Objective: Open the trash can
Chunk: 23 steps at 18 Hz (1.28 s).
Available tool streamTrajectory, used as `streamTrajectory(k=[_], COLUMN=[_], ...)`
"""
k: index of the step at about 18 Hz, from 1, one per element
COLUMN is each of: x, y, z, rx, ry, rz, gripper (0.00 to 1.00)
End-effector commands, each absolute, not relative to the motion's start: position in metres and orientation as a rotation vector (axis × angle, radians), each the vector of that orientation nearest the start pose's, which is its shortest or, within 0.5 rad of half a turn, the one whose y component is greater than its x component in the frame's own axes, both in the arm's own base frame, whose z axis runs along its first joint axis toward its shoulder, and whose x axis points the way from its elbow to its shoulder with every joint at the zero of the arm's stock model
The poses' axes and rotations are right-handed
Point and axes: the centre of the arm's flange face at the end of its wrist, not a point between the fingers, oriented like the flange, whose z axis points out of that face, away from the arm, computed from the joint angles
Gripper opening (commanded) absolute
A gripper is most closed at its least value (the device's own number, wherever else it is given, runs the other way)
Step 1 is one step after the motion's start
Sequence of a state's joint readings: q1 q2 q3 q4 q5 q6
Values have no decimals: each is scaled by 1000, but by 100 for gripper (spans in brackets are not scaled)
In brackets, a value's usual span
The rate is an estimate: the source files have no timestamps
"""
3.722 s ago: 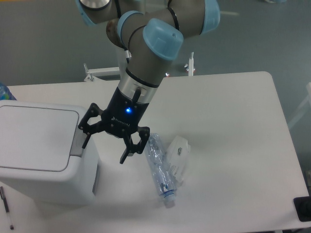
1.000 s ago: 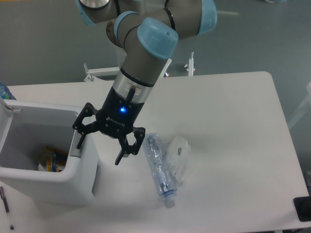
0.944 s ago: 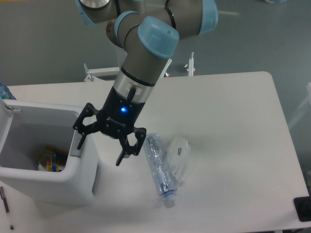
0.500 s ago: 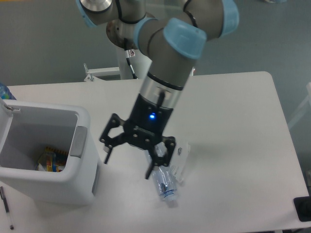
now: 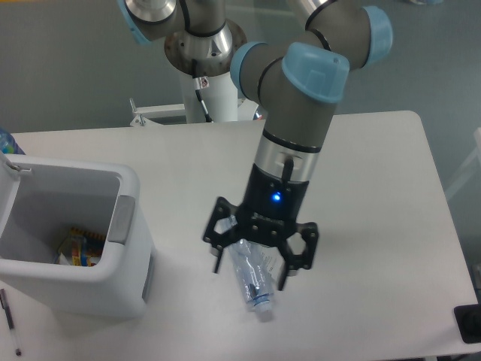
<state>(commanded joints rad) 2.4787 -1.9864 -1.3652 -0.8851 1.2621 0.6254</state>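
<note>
The trash can (image 5: 71,248) stands open (task seems done); the end effector (image 5: 252,269) hovers spread wide, holding nothing.

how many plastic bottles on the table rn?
1: a crushed clear bottle lying on the table, right of the trash can, under the open claw. Arm may hide other items.

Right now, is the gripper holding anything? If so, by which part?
Nothing held. The gripper is open, fingers straddling the crushed bottle, which lies on the table.
</note>
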Motion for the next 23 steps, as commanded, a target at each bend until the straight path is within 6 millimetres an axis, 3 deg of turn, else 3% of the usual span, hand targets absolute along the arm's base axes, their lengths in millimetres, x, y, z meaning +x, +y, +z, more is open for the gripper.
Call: streamTrajectory(k=[4,7,11,16,23], x=[-483,-508,-516,-534,-532], y=[521,508,494,477,474], z=[414,393,379,368,359], rx=[-2666,-2727,-2852,-2905,-2933], ry=[-225,-127,107,121,327], rz=[171,153,199,233,265], gripper=[100,100,100,100,100])
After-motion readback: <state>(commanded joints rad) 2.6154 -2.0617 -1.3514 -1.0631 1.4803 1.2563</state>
